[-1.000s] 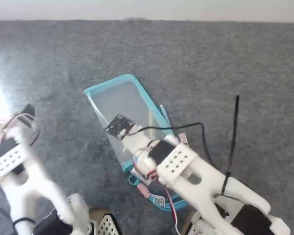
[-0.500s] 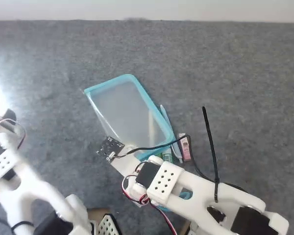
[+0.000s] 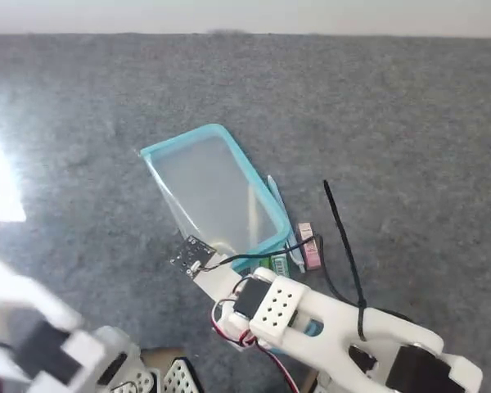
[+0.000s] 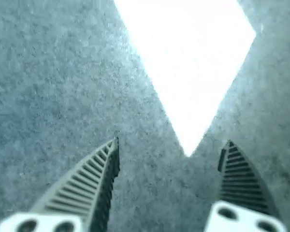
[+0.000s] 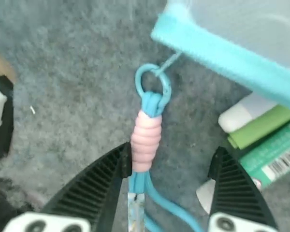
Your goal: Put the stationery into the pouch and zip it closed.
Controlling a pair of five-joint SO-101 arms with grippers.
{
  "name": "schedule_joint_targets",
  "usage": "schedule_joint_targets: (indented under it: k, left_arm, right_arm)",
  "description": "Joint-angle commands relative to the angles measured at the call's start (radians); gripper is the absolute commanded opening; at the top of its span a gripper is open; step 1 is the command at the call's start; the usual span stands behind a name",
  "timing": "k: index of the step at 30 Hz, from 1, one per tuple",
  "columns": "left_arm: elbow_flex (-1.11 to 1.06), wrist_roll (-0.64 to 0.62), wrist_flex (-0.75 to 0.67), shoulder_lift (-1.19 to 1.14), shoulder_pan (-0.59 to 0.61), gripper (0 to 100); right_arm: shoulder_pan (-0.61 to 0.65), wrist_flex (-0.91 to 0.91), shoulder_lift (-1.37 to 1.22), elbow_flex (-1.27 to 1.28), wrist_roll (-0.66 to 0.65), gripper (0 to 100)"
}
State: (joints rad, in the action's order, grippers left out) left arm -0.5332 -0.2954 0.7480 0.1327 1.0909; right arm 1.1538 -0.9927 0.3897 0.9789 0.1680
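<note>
The clear pouch (image 3: 209, 184) with a teal border lies slanted on the grey carpet, and its teal edge (image 5: 222, 53) shows close up in the right wrist view. Its zip pull, a teal ring (image 5: 153, 82) on a pink beaded charm (image 5: 146, 140), lies on the carpet between the jaws of my open right gripper (image 5: 173, 151), nearer one finger. Stationery lies beside the pouch's near end: a green item (image 5: 261, 130), a white one (image 5: 241, 113) and a pink one (image 3: 308, 243). My left gripper (image 4: 172, 144) stands open over bare carpet.
The right arm (image 3: 295, 315) covers the pouch's near corner in the high view. The left arm (image 3: 33, 344) is at the near left edge. A bright patch of light (image 4: 183, 58) falls on the carpet at the left. A black cable (image 3: 344, 246) runs along the right arm.
The right arm has drawn back from over the pouch toward the near edge, uncovering more of the pouch. The left arm has sunk toward the near left corner.
</note>
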Motion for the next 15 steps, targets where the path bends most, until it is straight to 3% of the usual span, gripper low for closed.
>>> schedule_joint_targets:
  k: [1,15]
  left_arm:
    - [0.176,0.009,0.101,-0.11,-0.008,32]
    - [0.091,0.012,0.104,0.057,-0.041,32]
  right_arm:
    - [0.005,0.053,0.048,-0.003,0.012,26.0]
    - [0.008,0.085,-0.173,-0.043,0.005,24.3]
